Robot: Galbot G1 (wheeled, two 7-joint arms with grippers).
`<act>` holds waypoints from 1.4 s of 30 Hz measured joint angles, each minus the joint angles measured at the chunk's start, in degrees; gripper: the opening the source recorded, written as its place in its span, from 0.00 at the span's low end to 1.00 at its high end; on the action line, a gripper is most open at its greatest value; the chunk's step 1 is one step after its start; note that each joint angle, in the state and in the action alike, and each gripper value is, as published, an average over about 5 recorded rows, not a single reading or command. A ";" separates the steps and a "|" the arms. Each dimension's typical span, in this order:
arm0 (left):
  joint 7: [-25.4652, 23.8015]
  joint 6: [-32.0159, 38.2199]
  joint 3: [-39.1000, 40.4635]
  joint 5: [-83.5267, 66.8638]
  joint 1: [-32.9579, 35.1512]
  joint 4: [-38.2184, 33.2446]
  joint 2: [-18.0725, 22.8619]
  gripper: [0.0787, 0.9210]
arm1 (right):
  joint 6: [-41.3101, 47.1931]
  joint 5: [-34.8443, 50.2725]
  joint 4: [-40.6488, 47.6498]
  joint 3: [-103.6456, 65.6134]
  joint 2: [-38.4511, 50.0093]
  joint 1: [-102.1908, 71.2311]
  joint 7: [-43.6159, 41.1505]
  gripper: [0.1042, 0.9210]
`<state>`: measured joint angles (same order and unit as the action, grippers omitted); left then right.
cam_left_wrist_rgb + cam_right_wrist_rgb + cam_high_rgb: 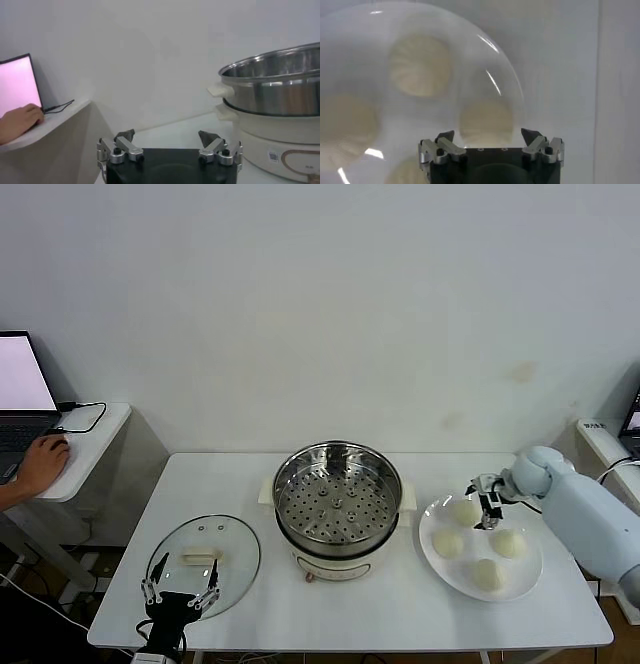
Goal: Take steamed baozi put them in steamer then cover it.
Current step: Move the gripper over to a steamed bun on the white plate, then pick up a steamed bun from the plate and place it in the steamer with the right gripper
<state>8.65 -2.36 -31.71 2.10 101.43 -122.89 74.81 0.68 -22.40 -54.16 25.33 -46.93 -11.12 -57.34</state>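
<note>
head view alone shows cover (203, 562); right pincer (489, 136) open over baozi (486, 121); left pincer (167, 137) open.

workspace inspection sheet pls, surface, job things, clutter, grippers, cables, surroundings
surface: white table, steamer, lid and plate on it
steamer: steamer at table centre, perforated basket empty, uncovered
buns: four buns on a white plate to the steamer's right
lid: glass lid flat on the table to the steamer's left, handle up
clutter: nothing seen
grippers: right gripper over the plate by the rear bun, fingers open, holding nothing; left gripper at the lid's near edge, fingers open, empty
cables: black cable on the side desk by the laptop
surroundings: plain white wall; a person's hand at the laptop
</note>
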 measured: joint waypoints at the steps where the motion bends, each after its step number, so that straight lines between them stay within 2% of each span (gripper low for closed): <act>1: 0.01 0.02 0.00 0.00 0.00 0.01 0.03 0.88 | 0.06 -0.16 0.24 0.10 -0.16 0.10 0.05 0.85; 11: 0.10 0.13 0.05 0.08 0.11 0.02 0.26 0.88 | 0.39 -0.95 1.24 0.80 -0.85 0.32 0.36 0.76; 20: 0.16 0.16 0.14 0.17 0.45 -0.62 0.38 0.88 | 0.33 -0.81 0.72 1.45 -0.40 0.49 0.33 0.61; 32: 0.13 0.21 0.12 0.05 0.73 -1.20 0.01 0.88 | 0.88 3.04 -4.61 5.21 4.12 4.60 -0.62 0.61; 42: -0.07 0.28 0.60 -0.56 0.27 -1.32 -0.77 0.88 | 1.21 12.53 -12.86 15.24 9.23 18.53 -1.54 0.61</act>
<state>8.59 -2.07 -31.12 1.54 101.70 -124.21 74.03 1.89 -9.87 -67.03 40.57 -37.70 7.41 -58.88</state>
